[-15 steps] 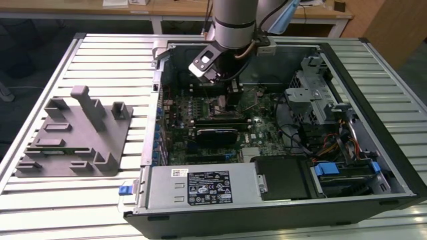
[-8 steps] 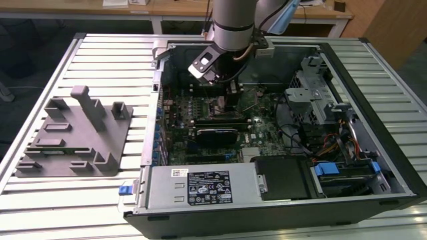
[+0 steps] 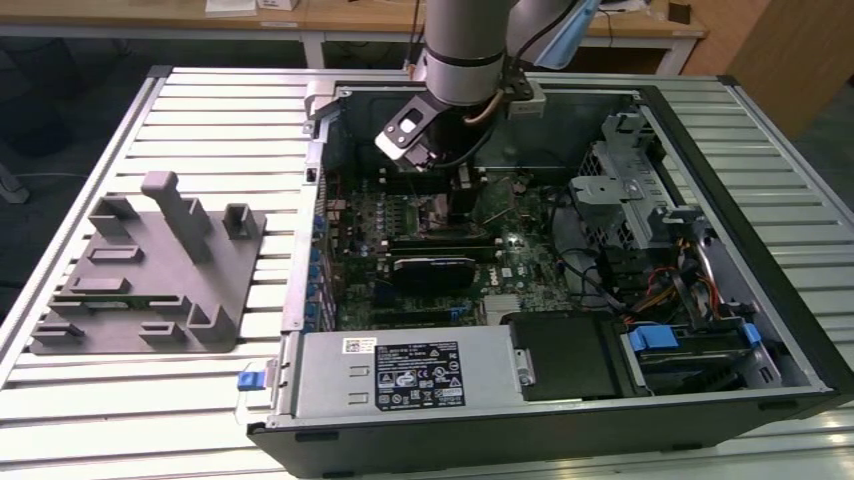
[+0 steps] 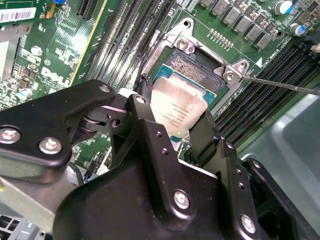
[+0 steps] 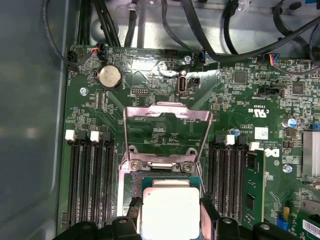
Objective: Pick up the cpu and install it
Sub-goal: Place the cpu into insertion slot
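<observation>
The hand (image 4: 172,117) grips the cpu (image 5: 170,210) flat by two opposite edges, metal top upward so its underside faces the open socket (image 4: 195,65) of the motherboard (image 5: 150,75) inside the computer case (image 3: 534,440); the load plate (image 5: 167,117) stands raised, likely to leave the seat clear.

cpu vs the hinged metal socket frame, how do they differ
The silvery square cpu is a solid plate; the silvery hinged metal frame is open in the middle, green board showing through. The cpu sits between the black jaws; the frame is flipped open, untouched. Both are silvery metal.
</observation>
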Available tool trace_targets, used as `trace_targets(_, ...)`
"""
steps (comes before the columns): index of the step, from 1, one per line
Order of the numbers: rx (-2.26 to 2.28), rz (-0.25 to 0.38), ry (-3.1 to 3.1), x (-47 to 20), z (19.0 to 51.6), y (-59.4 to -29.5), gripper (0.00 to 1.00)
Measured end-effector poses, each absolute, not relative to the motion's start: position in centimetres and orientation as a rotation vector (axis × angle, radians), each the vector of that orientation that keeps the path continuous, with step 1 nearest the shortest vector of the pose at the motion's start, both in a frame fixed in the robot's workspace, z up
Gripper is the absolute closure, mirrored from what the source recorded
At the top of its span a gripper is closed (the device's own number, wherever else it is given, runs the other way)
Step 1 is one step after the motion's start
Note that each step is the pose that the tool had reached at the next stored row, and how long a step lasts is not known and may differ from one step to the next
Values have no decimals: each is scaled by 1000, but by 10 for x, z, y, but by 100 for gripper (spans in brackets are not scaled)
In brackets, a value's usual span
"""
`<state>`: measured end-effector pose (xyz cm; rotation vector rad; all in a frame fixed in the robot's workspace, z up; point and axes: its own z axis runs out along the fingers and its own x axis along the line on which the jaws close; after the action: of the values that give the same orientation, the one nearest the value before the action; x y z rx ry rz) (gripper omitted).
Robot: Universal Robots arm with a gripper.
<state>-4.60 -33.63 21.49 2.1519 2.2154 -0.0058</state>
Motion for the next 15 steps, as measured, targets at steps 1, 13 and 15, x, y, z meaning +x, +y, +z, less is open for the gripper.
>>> trace_targets(1, 2152, -6, 2215, -46, 215, -336, 46)
trace_targets(13, 2152, -5, 2216, -47, 208, -334, 46)
trace_targets(15, 2152, -5, 2216, -47, 208, -334, 46)
